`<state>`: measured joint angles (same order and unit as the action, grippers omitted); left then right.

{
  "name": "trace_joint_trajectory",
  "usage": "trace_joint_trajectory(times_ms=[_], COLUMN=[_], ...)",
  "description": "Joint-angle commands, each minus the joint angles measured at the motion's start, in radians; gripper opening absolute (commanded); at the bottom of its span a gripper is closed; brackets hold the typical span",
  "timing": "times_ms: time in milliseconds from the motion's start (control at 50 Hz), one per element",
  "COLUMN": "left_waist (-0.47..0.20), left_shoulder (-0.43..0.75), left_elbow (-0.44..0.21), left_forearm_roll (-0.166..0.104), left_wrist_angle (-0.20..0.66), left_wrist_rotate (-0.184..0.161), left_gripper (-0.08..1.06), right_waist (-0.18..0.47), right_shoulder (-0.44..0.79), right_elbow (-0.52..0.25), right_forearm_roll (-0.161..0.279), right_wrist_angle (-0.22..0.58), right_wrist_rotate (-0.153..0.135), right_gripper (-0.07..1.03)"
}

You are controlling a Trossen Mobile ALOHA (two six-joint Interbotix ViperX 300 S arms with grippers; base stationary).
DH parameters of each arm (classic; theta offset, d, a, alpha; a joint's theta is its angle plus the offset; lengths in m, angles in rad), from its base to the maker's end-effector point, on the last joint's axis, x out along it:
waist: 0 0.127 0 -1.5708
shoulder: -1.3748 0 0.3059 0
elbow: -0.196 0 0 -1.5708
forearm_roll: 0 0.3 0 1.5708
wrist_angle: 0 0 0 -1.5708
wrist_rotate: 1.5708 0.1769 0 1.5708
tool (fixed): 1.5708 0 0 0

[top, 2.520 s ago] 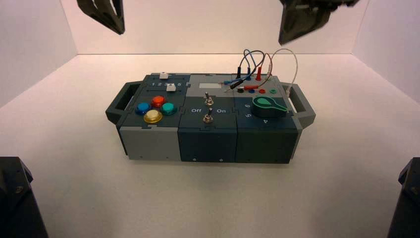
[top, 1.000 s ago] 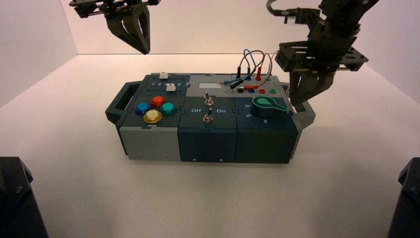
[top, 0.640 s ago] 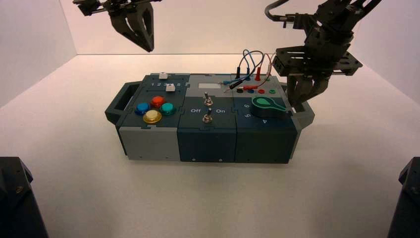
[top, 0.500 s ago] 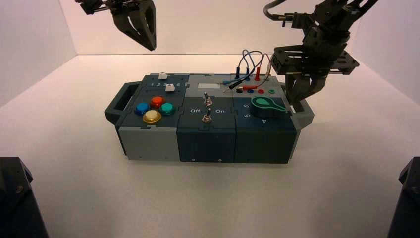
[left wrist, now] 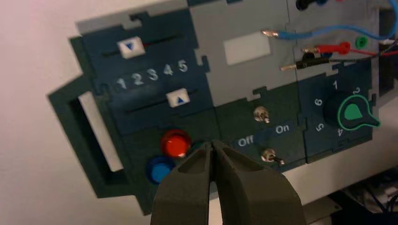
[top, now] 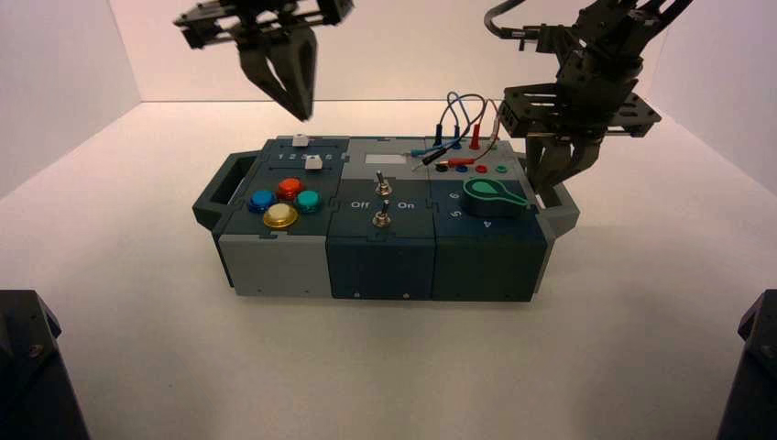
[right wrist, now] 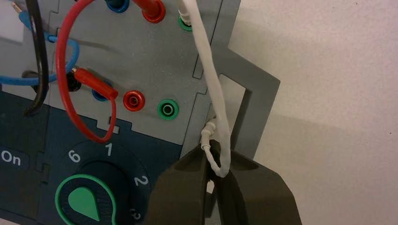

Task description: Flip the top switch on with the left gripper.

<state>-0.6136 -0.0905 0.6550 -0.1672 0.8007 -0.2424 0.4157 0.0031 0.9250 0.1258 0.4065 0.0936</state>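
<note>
The top switch (top: pixel 386 187) is a small metal toggle in the box's dark middle panel, between the "Off" and "On" lettering, with a second toggle (top: pixel 384 216) just in front of it. The left wrist view shows the top switch (left wrist: pixel 261 114) beyond and to one side of the fingertips. My left gripper (top: pixel 300 115) hangs shut above the box's back left, over the sliders, well clear of the switch; its fingers meet at the tips (left wrist: pixel 212 144). My right gripper (top: pixel 548 192) is shut at the box's right handle (right wrist: pixel 253 108), with a white wire (right wrist: pixel 217 117) draped across its tips (right wrist: pixel 213 154).
The box (top: pixel 275 266) carries coloured buttons (top: pixel 281 215) and two white sliders (top: pixel 300 140) on its left. A green knob (top: pixel 495 195) and plugged-in wires (top: pixel 458 110) sit on its right. Dark arm bases (top: pixel 27 367) fill both near corners. White walls enclose the floor.
My left gripper has come right and down from the upper left toward the box's back left. The right gripper descended to the right handle and stays there. The box has stayed in place.
</note>
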Motion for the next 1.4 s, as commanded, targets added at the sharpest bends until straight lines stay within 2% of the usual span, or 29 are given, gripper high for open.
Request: trace_joint_trajectory(times_ms=[20,240,440,760,1140,1400], left_waist=[-0.02,-0.031,-0.041,-0.095,-0.097,-0.114], left_shoulder=[0.011,0.072,0.109,0.204,0.239,0.256], left_elbow=[-0.038,-0.071,-0.104,-0.192,-0.184,-0.184], left_forearm_roll=[-0.002,-0.002,-0.002,0.0,0.02,0.02], left_wrist_angle=[0.006,0.015,0.017,0.061,0.091,0.098], left_wrist_rotate=[-0.028,-0.051,-0.055,-0.075,-0.072,-0.071], left_gripper=[-0.03,-0.03,-0.03,-0.03,-0.03,-0.03], right_waist=[0.009,0.009,0.009,0.009,0.009,0.009], right_shoulder=[0.052,0.06,0.064,0.08,0.08,0.081], right_elbow=[-0.005,-0.009,-0.011,-0.02,-0.02,-0.02], right_forearm_roll=[0.002,0.002,0.002,0.002,0.002,0.002], right_wrist_angle=[-0.002,0.002,0.005,0.015,0.017,0.017], right_wrist_rotate=[-0.012,-0.014,-0.014,-0.014,-0.014,-0.014], right_gripper=[-0.02,-0.02,-0.02,-0.02,-0.02,-0.02])
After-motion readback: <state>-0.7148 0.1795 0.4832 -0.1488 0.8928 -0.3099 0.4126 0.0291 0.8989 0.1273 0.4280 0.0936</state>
